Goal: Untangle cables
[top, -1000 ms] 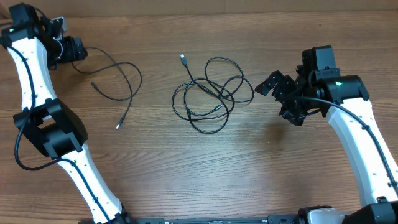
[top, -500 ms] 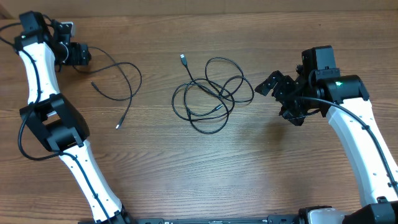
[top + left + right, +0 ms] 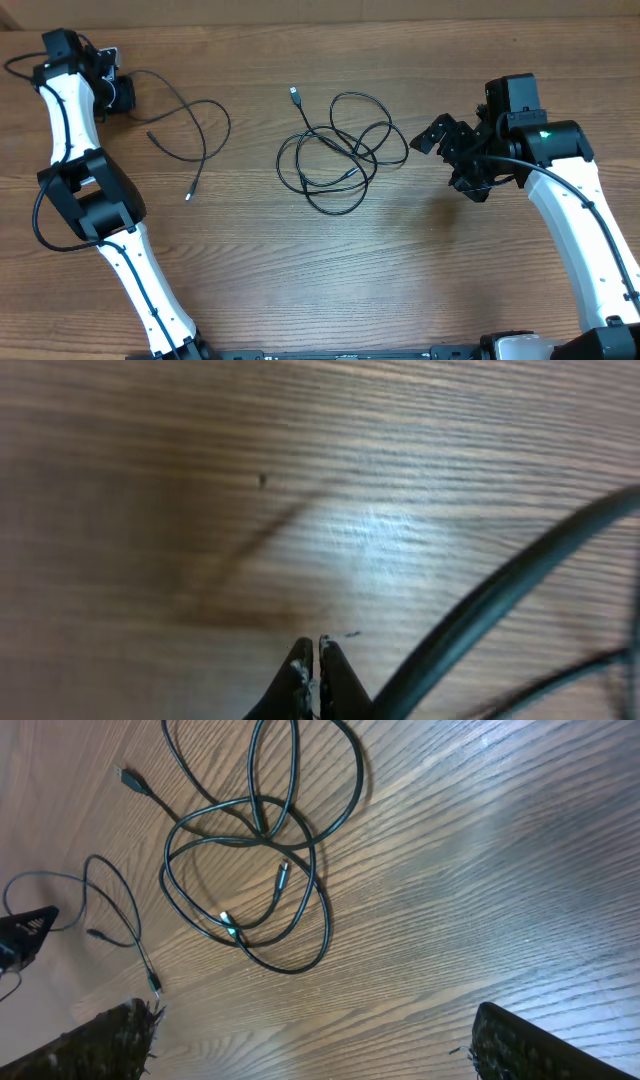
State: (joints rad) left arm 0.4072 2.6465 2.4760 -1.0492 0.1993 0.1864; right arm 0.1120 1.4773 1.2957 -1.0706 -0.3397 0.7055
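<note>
The left arm reaches up to the far left corner of the table (image 3: 400, 280), its left gripper (image 3: 312, 675) low over the wood with fingertips pressed together. A loose cord (image 3: 205, 125) leaves right beside them; whether it is caught between them is unclear. It arcs rightward, then bends toward the near side, ending in a small plug (image 3: 188, 197). The right arm bends in from the right edge, and its right gripper (image 3: 452, 160) hangs with fingers spread wide, turned toward the tangled cords (image 3: 335, 150). That bunch lies mid-table, wider than deep, one plug end (image 3: 294, 93) poking toward the far edge. Bare wood separates it from the loose cord and from the right gripper
</note>
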